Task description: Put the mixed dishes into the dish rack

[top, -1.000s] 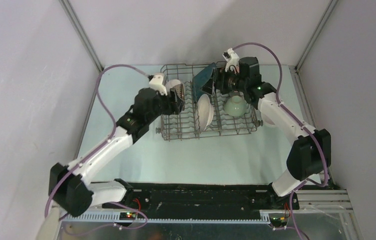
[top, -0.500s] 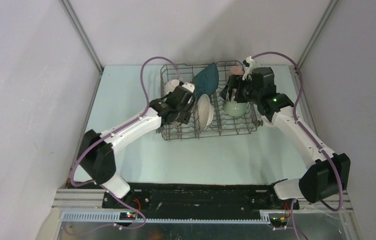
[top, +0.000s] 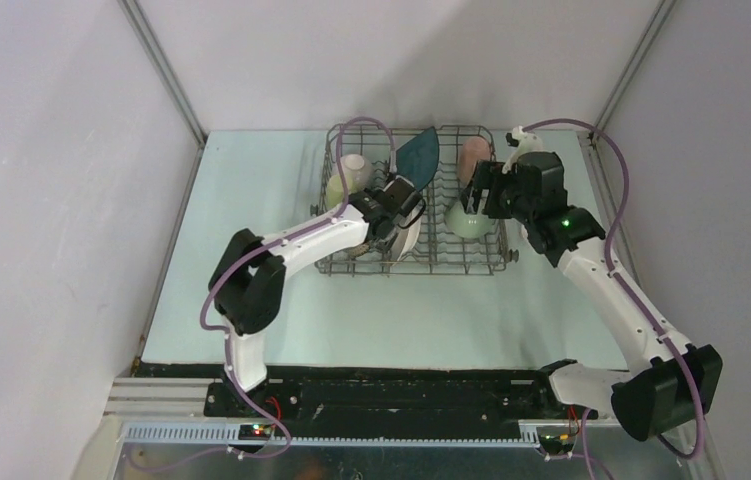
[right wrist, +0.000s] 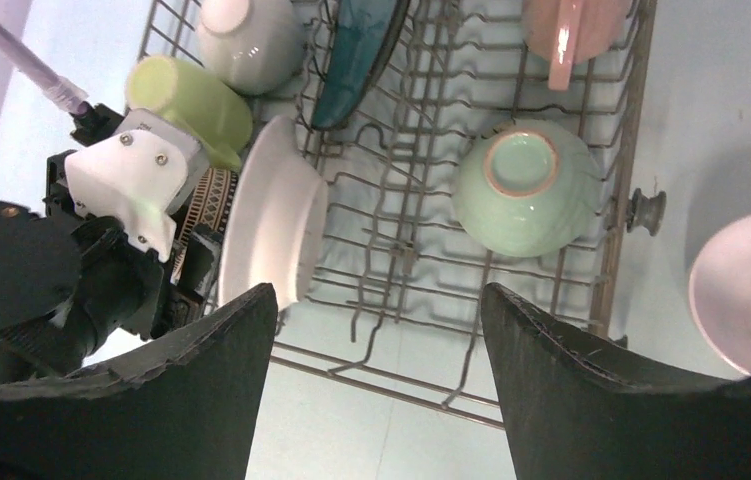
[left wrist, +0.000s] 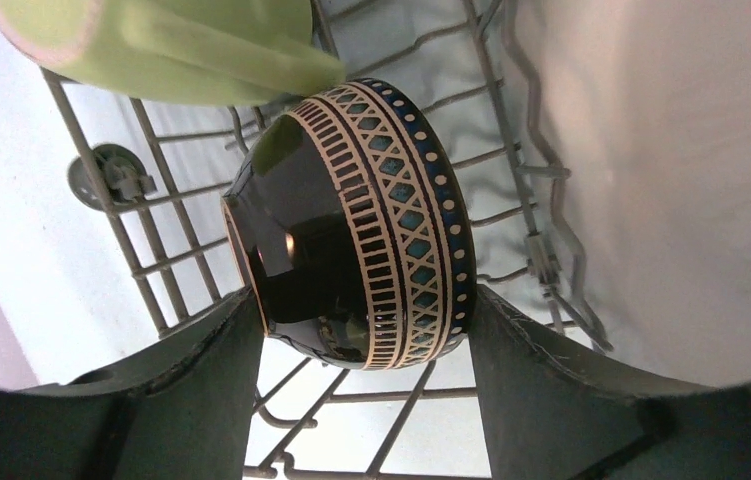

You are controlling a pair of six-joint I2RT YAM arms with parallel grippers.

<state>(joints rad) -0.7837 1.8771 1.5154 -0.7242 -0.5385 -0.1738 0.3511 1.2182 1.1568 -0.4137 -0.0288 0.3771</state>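
Sideways, my left hand (left wrist: 363,298) pinched the glossy, pattern-banded dark brown round bowl (left wrist: 351,220) foot-to-rim; my right hand (right wrist: 379,290) hung spread.

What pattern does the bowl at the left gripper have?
Dark glossy bowl, cream lattice bands with teal diamonds; left wrist view.

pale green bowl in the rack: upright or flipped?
Flipped. The pale green bowl sits mouth-down in the dish rack, its foot ring facing up.
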